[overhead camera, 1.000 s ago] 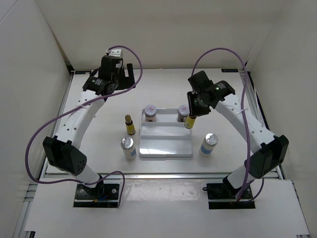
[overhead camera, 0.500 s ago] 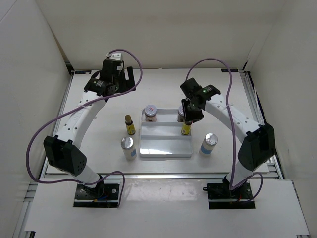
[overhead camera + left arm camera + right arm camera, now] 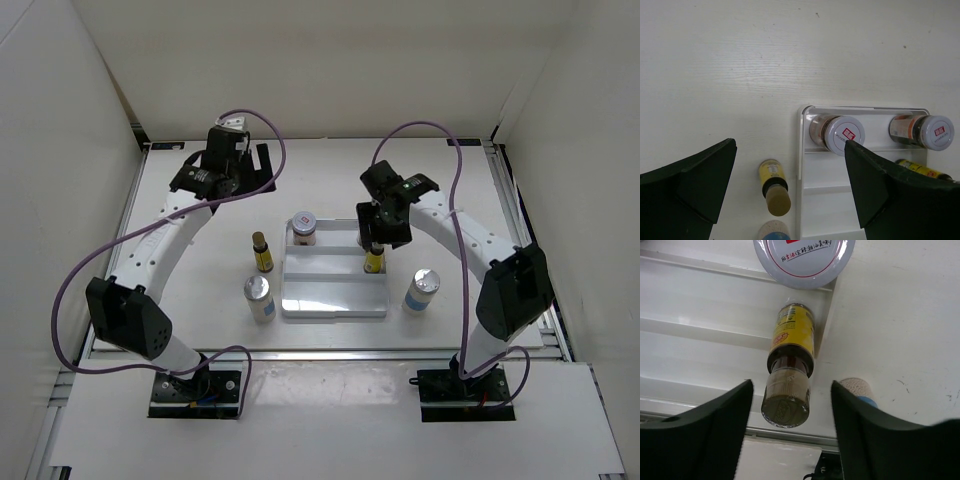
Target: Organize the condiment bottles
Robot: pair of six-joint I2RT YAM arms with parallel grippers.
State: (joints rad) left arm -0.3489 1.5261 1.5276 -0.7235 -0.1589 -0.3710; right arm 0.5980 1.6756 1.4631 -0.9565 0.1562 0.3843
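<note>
You'll find the right fingers [image 3: 710, 430] released: they straddle a yellow bottle [image 3: 790, 340] with a gap on each side, touching nothing. That bottle stands on the middle step of the tray [image 3: 335, 298], close against the tray's right rim and just in front of the right jar [image 3: 930, 131]. The left jar [image 3: 303, 225] sits in the tray's back left corner, with bare tray between the two jars. Your left fingers [image 3: 685, 180] are spread wide, holding nothing, above open desk [image 3: 320, 175] behind and left of the tray. Left of the tray, apart from its rim, stand the second yellow bottle [image 3: 262, 252] and a white-blue bottle [image 3: 259, 297]; the other white-blue bottle [image 3: 421, 290] stands off the tray's right front corner
</note>
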